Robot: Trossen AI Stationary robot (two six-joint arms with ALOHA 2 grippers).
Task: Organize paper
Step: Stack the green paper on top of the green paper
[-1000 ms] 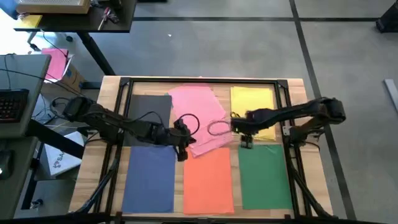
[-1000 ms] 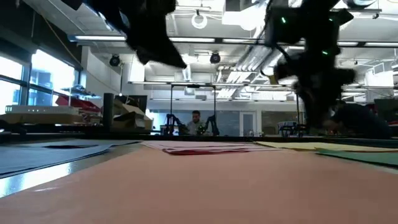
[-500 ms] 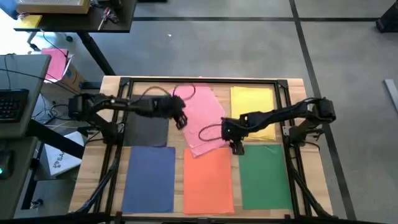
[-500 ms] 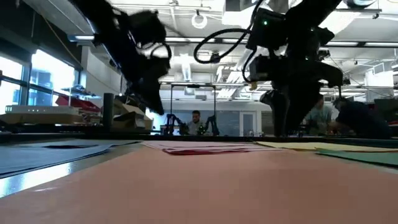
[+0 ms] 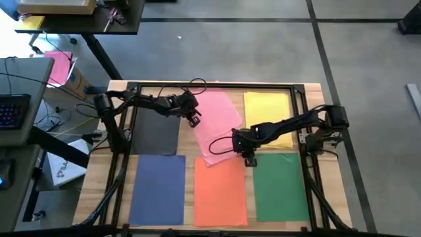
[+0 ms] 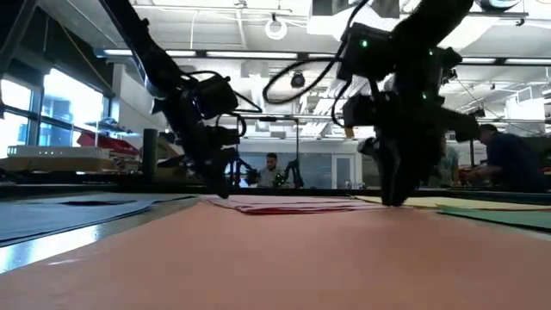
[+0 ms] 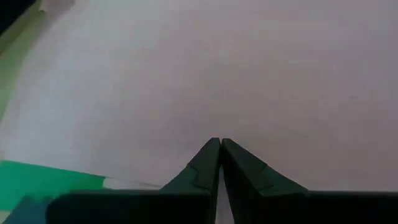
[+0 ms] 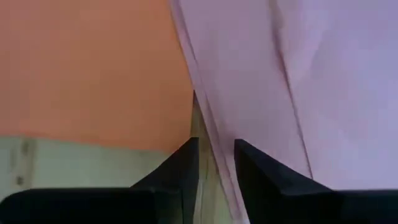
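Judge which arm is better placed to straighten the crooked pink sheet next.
Probably the right. The right gripper is low at the tilted pink sheet's near corner, fingers slightly apart astride its edge. The left gripper, shut, sits over the sheet's far left edge.

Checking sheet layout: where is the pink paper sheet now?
In the high view, the pink paper sheet lies tilted at the table's back middle, between the dark grey sheet and yellow sheet.

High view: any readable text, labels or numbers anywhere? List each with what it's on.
No text can be read.
White box left of the table: dark print, too small to read.
Keyboard: key legends too small.
The paper, e.g. pink sheet and orange sheet: no print.
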